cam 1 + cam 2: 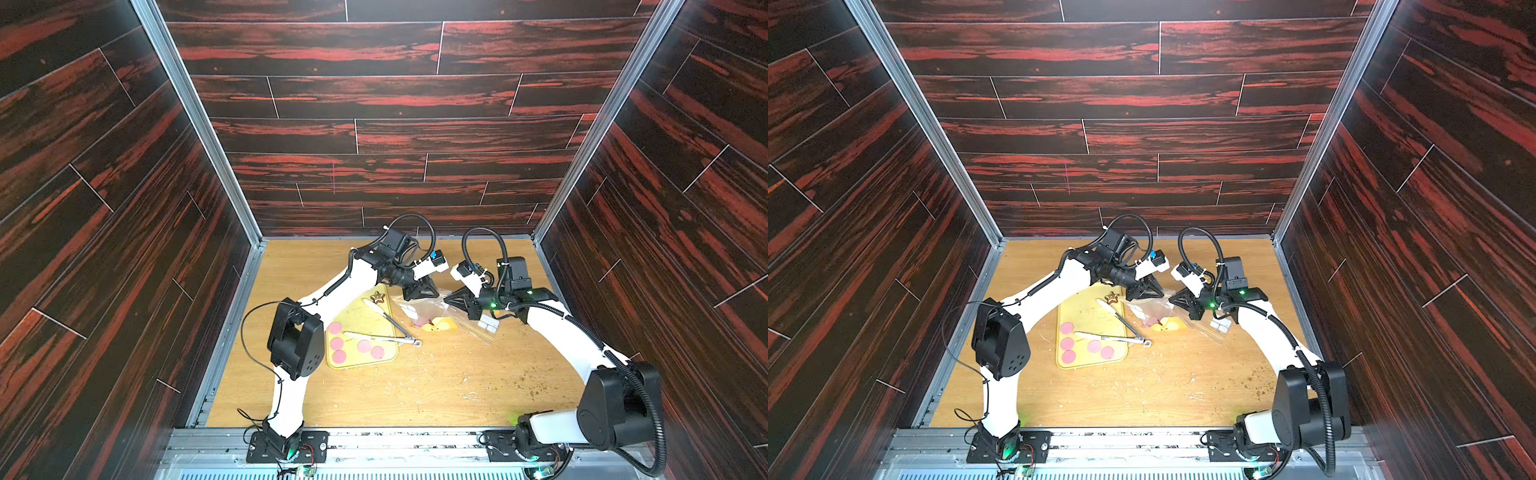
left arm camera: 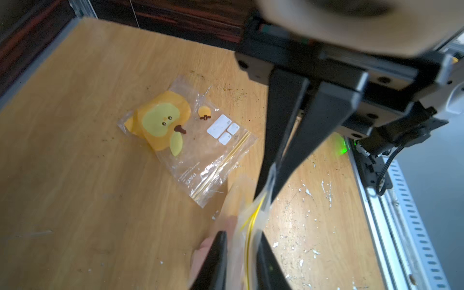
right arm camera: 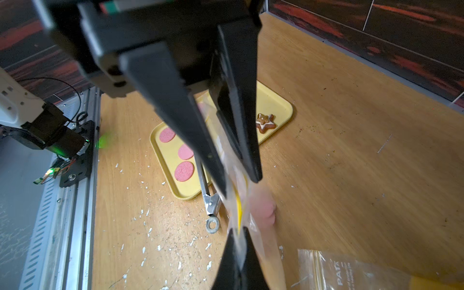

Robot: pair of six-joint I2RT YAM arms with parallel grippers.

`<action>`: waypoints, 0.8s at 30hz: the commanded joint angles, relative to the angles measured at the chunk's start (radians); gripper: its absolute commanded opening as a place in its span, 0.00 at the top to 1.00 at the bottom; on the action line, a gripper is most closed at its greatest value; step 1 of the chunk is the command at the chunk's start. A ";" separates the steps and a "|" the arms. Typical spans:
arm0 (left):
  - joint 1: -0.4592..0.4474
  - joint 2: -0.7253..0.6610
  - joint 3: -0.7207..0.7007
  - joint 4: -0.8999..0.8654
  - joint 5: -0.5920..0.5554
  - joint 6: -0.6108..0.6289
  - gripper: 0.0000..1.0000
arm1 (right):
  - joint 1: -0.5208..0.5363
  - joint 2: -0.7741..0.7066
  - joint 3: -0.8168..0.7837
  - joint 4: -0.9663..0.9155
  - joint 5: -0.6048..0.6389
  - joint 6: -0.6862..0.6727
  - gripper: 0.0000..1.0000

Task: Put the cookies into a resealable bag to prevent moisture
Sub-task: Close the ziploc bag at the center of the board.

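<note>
Right wrist view: right end effector [image 3: 239, 187] pinches the resealable bag [image 3: 242, 208] rim, and left end effector is closing on it; cookies [image 3: 184, 170] lie mid-frame on the yellow tray [image 3: 281, 108].

**Materials and finish rundown**

Wooden desk [image 1: 415, 386]: light grain, matt, flecked with white crumbs. Rectangular yellow plastic tray [image 1: 353, 316]: smooth, low sheen. Silver metal tongs [image 3: 212, 204]: bare, bright, shiny. Round pink cookies [image 3: 184, 171]: matt, with an embossed pattern on the nearest one. Clear plastic resealable bag [image 3: 241, 200]: thin glossy film, wrinkled, yellow zip strip. Dark red-streaked wall panels [image 1: 374, 95]: wood-look, slight gloss.
</note>
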 commanded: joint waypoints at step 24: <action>0.010 0.027 0.097 -0.174 0.066 0.023 0.99 | -0.005 -0.005 -0.088 0.265 -0.121 0.090 0.88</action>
